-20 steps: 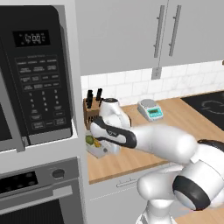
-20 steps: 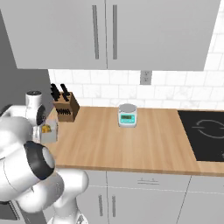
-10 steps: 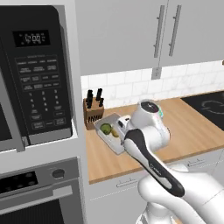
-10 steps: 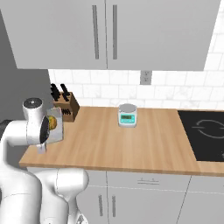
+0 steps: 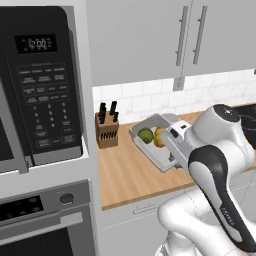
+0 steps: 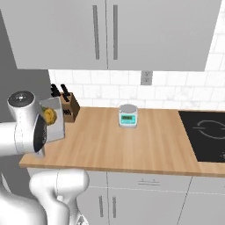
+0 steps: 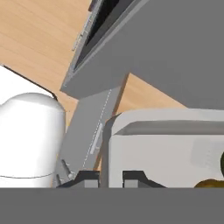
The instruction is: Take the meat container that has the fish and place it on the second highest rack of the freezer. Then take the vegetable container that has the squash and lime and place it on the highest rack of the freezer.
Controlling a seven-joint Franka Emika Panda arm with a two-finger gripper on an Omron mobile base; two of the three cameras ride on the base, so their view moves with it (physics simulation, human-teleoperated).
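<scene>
I hold the grey vegetable container (image 5: 152,146) tilted above the wooden counter (image 5: 125,175), right of the knife block. Inside it lie a green lime (image 5: 145,135) and a yellow squash (image 5: 159,137). My gripper (image 5: 171,148) is shut on the container's near rim. From the right base camera the container (image 6: 53,123) hangs just right of my arm's hand, over the counter's left corner, with the squash (image 6: 49,115) showing. In the hand view the fingertips (image 7: 89,178) clamp the container's wall (image 7: 166,148), and a bit of squash (image 7: 211,183) peeks out at the lower right.
A knife block (image 5: 106,131) stands at the back against the tiled wall. The microwave (image 5: 35,85) and oven (image 5: 45,220) fill the tall unit on the left. A small kitchen scale (image 6: 128,115) sits mid-counter, with the black cooktop (image 6: 206,132) to its right. Upper cabinets (image 6: 110,30) hang overhead.
My arm has swung right, away from the microwave side, carrying the container from the counter's left edge to the right of the knife block, and it is now more tilted.
</scene>
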